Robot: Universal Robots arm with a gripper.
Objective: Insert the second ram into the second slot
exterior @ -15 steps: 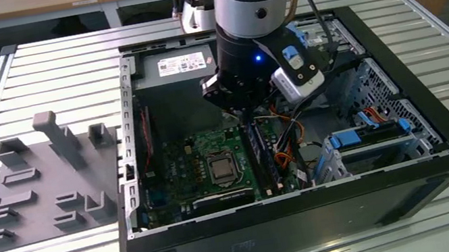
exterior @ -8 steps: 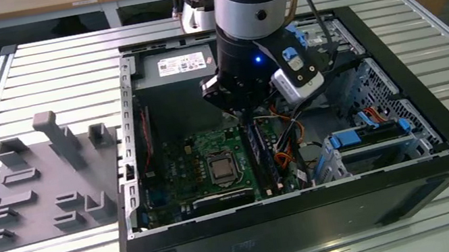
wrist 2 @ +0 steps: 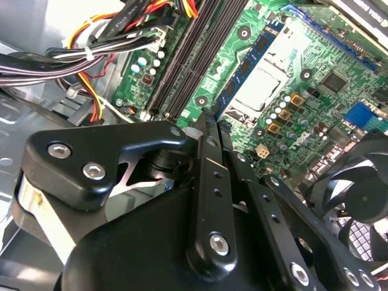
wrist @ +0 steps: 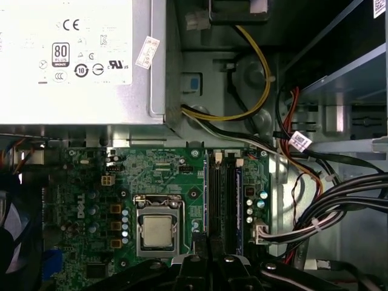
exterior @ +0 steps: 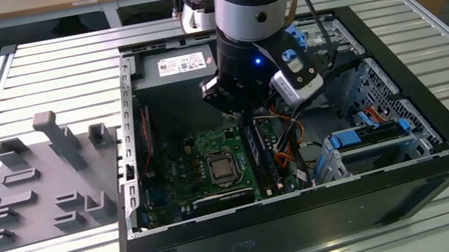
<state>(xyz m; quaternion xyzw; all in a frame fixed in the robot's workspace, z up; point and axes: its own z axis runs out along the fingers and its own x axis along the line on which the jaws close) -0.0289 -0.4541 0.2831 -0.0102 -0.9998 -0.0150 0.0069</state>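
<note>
My gripper hangs inside the open computer case, just above the motherboard. In both wrist views its fingertips stand close together, shut, over one end of the row of dark memory slots. I see nothing between the fingers. A thin blue edge runs along the slot nearest the cables; I cannot tell whether it is a ram. The second ram itself is hidden from me. The slots lie beside the processor socket.
A power supply fills the case's far end. Cable bundles and drive bays with blue latches crowd the side at the exterior view's right. A fan sits beside the board. A grey holder plate lies on the slatted table.
</note>
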